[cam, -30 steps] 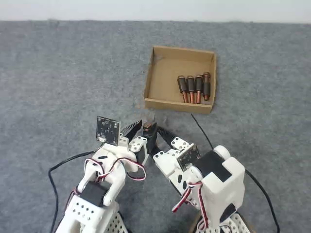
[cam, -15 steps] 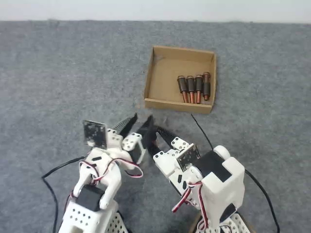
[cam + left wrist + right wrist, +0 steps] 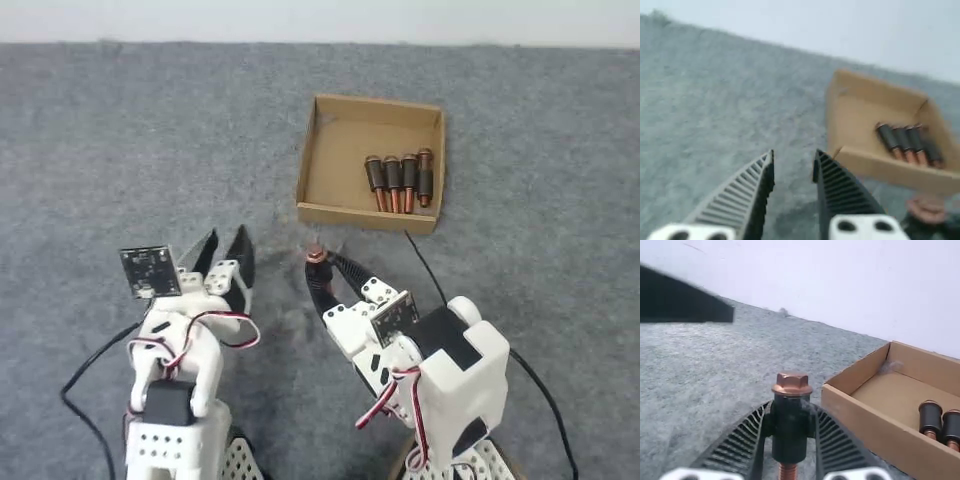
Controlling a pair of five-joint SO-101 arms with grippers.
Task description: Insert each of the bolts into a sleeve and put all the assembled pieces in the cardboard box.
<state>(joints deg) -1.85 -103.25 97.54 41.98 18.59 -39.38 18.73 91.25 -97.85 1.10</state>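
A copper bolt sits in a black sleeve, standing upright with the bolt's head on top. The right gripper pinches the sleeve between both jaws, just in front of the cardboard box's near wall. Four assembled pieces lie side by side inside the box. The left gripper is beside the right gripper over the grey carpet, its jaws spread and holding nothing.

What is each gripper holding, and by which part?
Right gripper holds an assembled bolt-and-sleeve piece, fingers clamped on the black sleeve, copper bolt head sticking out past them. Left gripper is open and holds nothing.
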